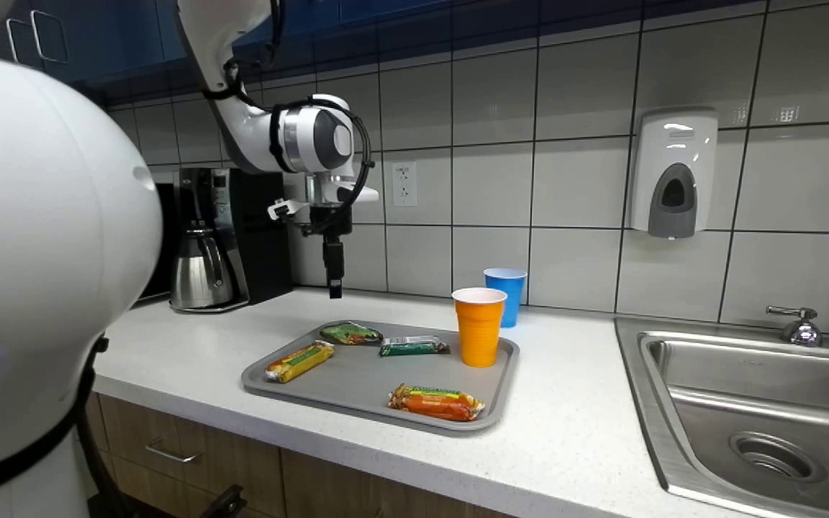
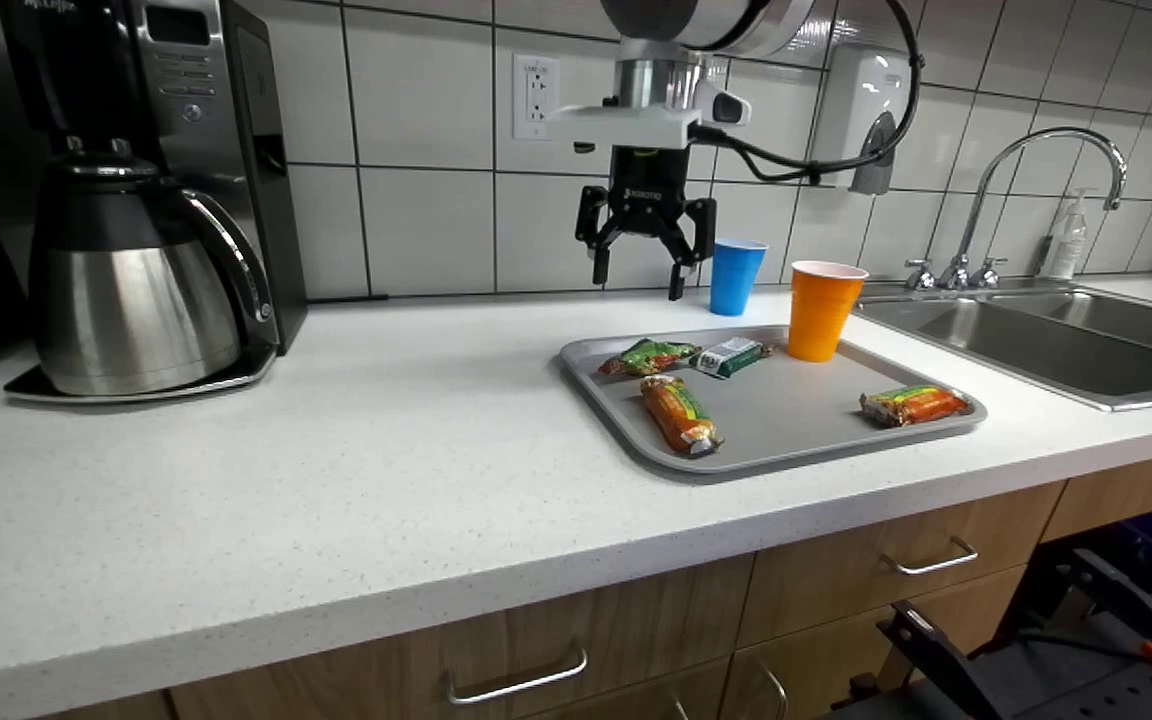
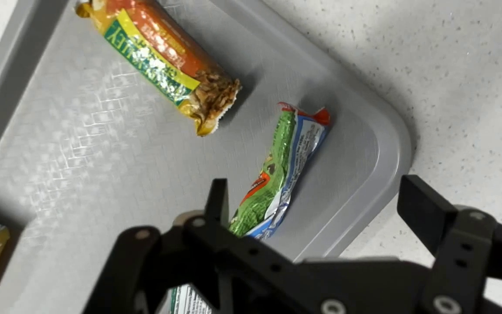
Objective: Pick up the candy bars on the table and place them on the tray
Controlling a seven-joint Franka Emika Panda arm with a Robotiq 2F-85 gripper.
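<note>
The grey tray [image 1: 357, 385] lies on the white countertop table [image 1: 565, 432]. A yellow-orange candy bar [image 1: 299, 362] [image 2: 679, 415] lies on it near its left front. It also shows in the wrist view [image 3: 155, 52]. A green candy bar [image 1: 350, 333] [image 3: 273, 179] lies near the tray's back corner. A dark green bar with a white label [image 1: 414, 347] [image 2: 729, 357] lies beside it, mostly hidden by the gripper in the wrist view [image 3: 188, 301]. My gripper [image 2: 638, 278] [image 3: 315, 187] is open and empty, well above the tray's back edge.
The wider orange-red packet [image 1: 437, 403] lies at the tray's right front. An orange cup [image 1: 478, 331] stands on the tray's back right. A blue cup [image 2: 736, 277] stands behind it. A coffee maker [image 2: 146, 290] stands left, a steel sink [image 1: 753, 403] right. A tiled wall [image 1: 490, 187] is behind.
</note>
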